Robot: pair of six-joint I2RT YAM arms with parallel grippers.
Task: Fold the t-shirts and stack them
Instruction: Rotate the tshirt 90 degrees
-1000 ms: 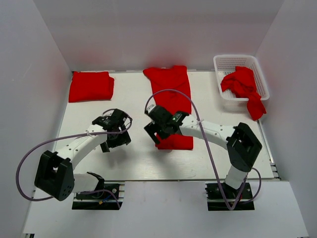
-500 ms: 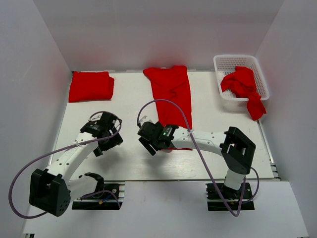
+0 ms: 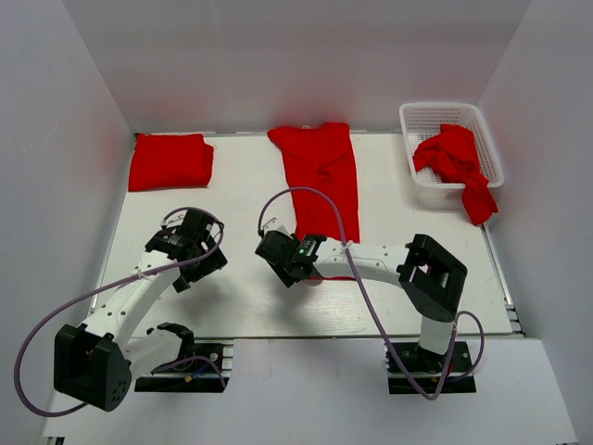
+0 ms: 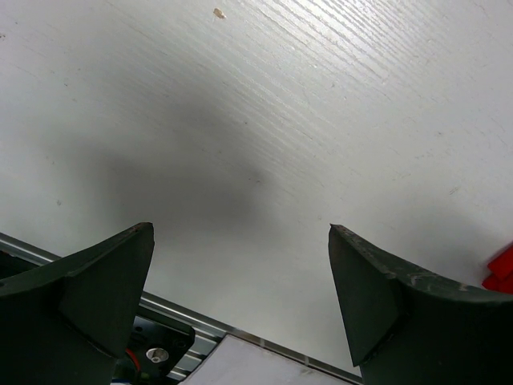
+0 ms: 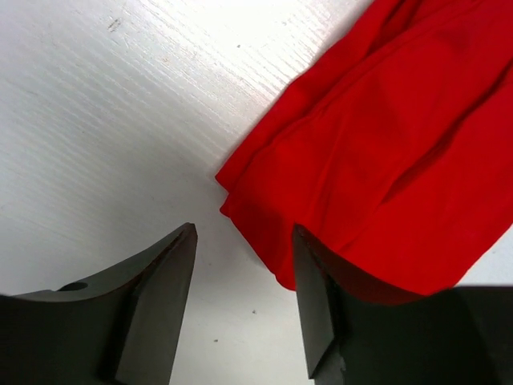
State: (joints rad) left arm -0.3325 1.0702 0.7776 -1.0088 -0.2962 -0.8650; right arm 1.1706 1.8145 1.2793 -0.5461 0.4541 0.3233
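Red short-sleeved fabric t-shirt (image 3: 320,176), laid out long, runs down the middle of the white wood-grain table (image 3: 241,306). A second folded red t-shirt (image 3: 170,160) sits at the upper left, and crumpled red t-shirts (image 3: 454,158) spill over the white plastic lattice basket (image 3: 435,113) at the upper right. I see my right gripper (image 5: 244,234) low at the long shirt's bottom corner — jaws partly apart, the hem beside the gap, not clamped. My left gripper (image 4: 240,233) stands wide open over bare table left of centre — holding nothing.
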